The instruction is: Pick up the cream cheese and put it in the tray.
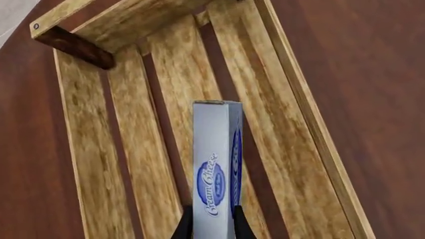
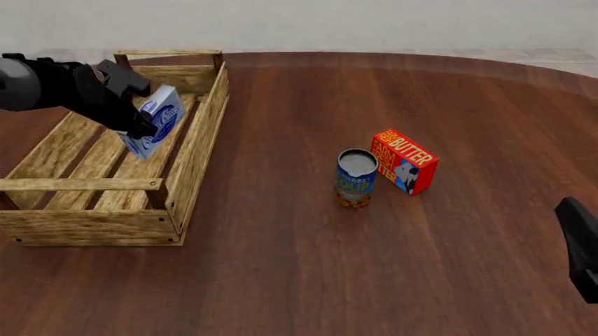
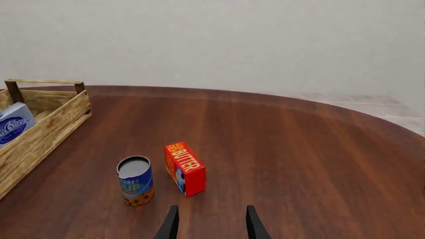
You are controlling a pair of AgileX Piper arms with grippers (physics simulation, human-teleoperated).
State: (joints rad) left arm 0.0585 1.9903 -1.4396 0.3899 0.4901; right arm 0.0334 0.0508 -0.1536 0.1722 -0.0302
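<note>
The cream cheese point(image 1: 216, 169) is a white and pale-blue box with a dark blue oval logo, held on edge between the dark fingers of my left gripper point(image 1: 212, 224). In the front view the cream cheese point(image 2: 155, 120) hangs tilted above the slatted floor of the tray point(image 2: 192, 150), with my left gripper point(image 2: 140, 124) shut on it over the tray's far half. The right wrist view shows the cream cheese point(image 3: 12, 127) above the tray point(image 3: 50, 130). My right gripper point(image 3: 209, 225) is open over bare table, and only part of that arm shows in the front view's lower right corner.
A blue soup can point(image 2: 356, 178) stands near the table's middle, with a red-orange BUTTER box point(image 2: 404, 160) just to its right. The tray's raised bar handles point(image 2: 80, 184) cross its near and far ends. Dark wooden table point(image 2: 374, 266) lies all around.
</note>
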